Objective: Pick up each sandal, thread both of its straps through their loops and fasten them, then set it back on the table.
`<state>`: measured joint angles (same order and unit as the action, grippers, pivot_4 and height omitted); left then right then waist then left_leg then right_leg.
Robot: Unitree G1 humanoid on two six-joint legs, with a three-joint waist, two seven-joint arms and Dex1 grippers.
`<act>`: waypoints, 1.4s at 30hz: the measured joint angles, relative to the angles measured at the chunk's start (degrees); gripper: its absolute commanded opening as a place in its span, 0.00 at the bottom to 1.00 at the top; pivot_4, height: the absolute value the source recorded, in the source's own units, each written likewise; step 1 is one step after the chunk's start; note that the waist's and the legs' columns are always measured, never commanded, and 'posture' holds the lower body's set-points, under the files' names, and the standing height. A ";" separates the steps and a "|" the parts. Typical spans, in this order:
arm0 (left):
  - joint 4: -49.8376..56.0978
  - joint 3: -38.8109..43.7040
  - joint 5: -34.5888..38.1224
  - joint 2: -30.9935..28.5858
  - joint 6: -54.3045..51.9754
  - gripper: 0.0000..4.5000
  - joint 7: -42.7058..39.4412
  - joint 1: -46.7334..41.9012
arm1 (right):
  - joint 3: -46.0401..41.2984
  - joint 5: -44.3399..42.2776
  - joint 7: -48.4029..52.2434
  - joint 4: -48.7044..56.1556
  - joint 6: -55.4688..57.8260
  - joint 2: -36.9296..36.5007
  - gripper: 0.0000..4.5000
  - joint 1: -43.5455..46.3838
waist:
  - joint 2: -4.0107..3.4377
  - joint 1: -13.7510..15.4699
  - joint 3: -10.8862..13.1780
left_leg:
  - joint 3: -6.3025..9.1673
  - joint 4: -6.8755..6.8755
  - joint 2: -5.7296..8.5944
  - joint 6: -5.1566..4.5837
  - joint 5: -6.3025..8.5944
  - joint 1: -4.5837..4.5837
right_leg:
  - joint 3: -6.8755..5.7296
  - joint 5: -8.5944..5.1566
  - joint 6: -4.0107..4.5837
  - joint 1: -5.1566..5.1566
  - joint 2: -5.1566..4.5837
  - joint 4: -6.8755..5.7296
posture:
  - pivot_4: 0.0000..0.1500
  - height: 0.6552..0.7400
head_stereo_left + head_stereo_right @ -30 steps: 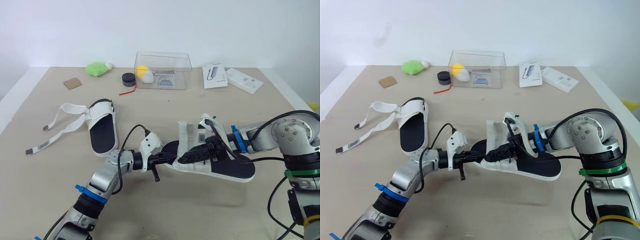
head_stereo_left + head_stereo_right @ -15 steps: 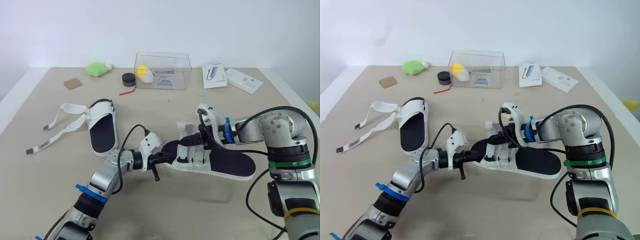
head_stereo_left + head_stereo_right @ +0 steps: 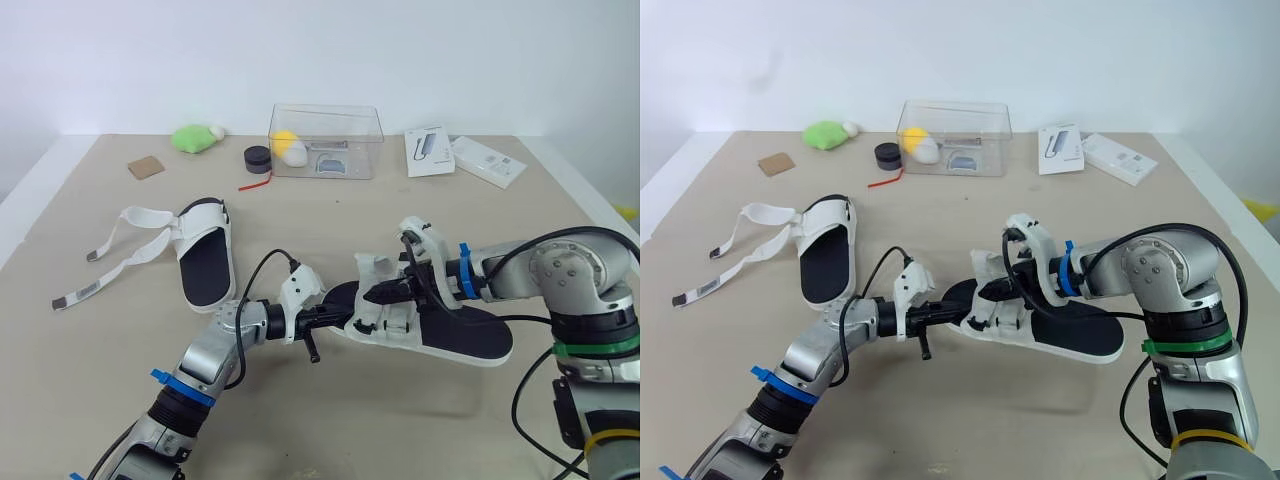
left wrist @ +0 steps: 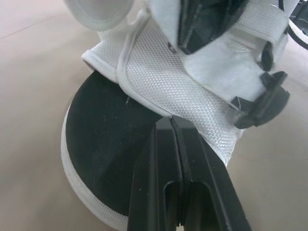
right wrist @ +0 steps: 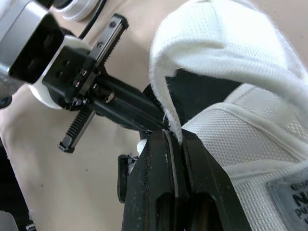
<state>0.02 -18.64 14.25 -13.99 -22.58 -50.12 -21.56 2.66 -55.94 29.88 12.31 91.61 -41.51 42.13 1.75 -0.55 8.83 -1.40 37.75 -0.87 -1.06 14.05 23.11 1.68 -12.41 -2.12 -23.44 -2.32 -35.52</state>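
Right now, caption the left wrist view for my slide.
Left tool shut on the toe edge of the black-insoled sandal.

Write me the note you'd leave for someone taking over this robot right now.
Left gripper: shut on the toe edge of the white mesh sandal with black insole.
Right gripper: shut on that sandal's white strap; fastening not visibly finished.
Second white sandal lies to the left on the beige table, its straps unfastened.
Left to do: finish this sandal, set it down, then the other.
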 measured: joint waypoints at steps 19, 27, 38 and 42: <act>-0.25 0.04 0.00 -0.03 0.00 0.00 0.02 -0.16 | -2.46 -9.03 -1.41 -2.02 0.71 3.26 0.01 -0.73 | -0.02 -0.07 -0.01 | 0.04 -0.01 -0.02 -0.01 0.01 -0.02 | -0.03 0.02 0.08 0.00 0.04 -0.02 | 1.00 1.00; -0.26 -0.03 0.00 -0.03 0.00 0.00 -0.06 -0.32 | -0.92 -13.52 -4.84 -1.97 0.27 1.24 0.01 -1.06 | -0.03 -0.04 -0.02 | 0.03 -0.01 0.01 -0.01 0.01 -0.01 | -0.02 0.00 0.05 0.01 0.01 -0.02 | 1.00 1.00; -0.63 -0.54 0.00 -0.07 0.16 0.00 -0.25 -0.72 | 2.20 -6.81 -0.07 6.70 -2.85 -5.77 0.49 -4.76 | -0.08 0.21 -0.06 | 0.06 -0.01 0.03 -0.02 0.01 -0.01 | -0.04 -0.13 -0.13 0.02 -0.01 -0.01 | 1.00 1.00; -1.06 -0.61 0.00 -0.07 0.19 0.00 -0.37 -0.99 | -0.16 -7.80 5.07 5.92 -2.73 -7.49 0.84 -3.86 | -0.08 0.24 -0.06 | 0.06 0.00 0.02 -0.02 0.01 -0.03 | -0.04 -0.13 -0.15 0.02 0.01 -0.01 | 1.00 1.00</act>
<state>-1.04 -19.25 14.24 -14.06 -22.40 -50.49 -22.55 2.50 -63.74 34.96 18.23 88.88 -49.00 38.27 1.66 -0.31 8.78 -1.34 37.74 -0.85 -1.08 14.06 23.08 1.63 -12.54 -2.28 -23.42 -2.31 -35.53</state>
